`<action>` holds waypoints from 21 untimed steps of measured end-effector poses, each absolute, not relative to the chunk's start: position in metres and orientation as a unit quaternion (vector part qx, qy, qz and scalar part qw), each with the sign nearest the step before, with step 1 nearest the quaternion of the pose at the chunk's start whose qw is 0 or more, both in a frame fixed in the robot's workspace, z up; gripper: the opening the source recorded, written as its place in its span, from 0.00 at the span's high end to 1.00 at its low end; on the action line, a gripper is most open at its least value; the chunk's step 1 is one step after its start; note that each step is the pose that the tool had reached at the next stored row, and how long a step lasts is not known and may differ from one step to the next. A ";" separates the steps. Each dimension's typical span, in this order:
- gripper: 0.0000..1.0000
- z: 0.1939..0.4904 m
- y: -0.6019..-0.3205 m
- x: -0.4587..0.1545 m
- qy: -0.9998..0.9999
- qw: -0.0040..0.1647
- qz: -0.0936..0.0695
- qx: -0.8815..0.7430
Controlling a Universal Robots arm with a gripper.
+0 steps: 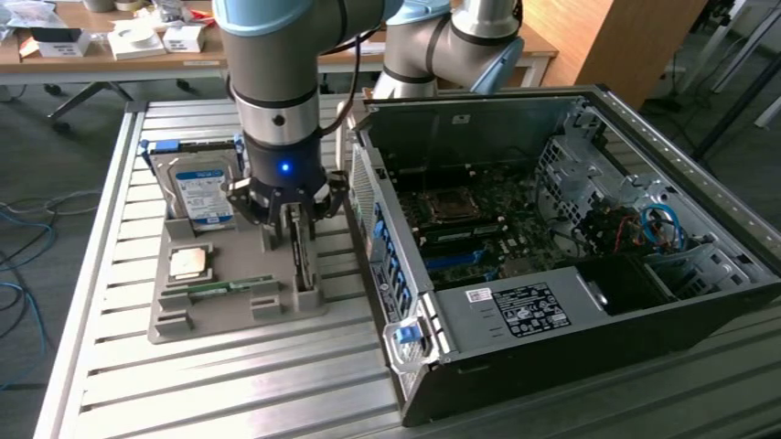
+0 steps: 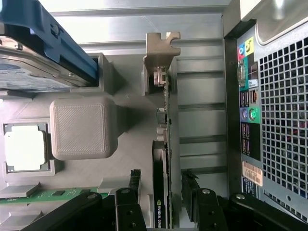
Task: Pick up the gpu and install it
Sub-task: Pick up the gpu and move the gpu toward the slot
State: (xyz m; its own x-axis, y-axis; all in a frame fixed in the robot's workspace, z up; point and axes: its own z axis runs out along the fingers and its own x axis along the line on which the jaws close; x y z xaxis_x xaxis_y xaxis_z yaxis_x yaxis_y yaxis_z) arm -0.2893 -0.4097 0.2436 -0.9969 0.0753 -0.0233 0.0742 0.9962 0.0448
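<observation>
jaws: spread, a finger (image 2: 191, 190) on either side of the gpu (image 2: 163, 144), neither touching it | gpu: upright on edge in a slot of the grey holder (image 2: 82, 127) on the worktop (image 1: 110, 366) | beside holder: open computer case (image 1: 513, 311) | farther: blue-labelled hard drive (image 1: 201, 194) in holder

Hard drive (image 1: 201, 192) standing on edge in grey holder (image 1: 171, 322), blue label showing. CPU (image 1: 189, 263) lying flat in holder recess, RAM stick (image 1: 219, 287) lying just beside it. Open PC case (image 1: 683, 306) sitting on slatted table (image 1: 244, 389), toward exterior view's right of holder.
</observation>
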 end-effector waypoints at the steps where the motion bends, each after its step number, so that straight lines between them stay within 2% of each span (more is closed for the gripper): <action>1: 0.53 0.242 -0.410 -0.289 0.999 0.013 0.022 0.037; 21: 0.53 0.233 -0.410 -0.291 0.999 0.012 0.022 0.037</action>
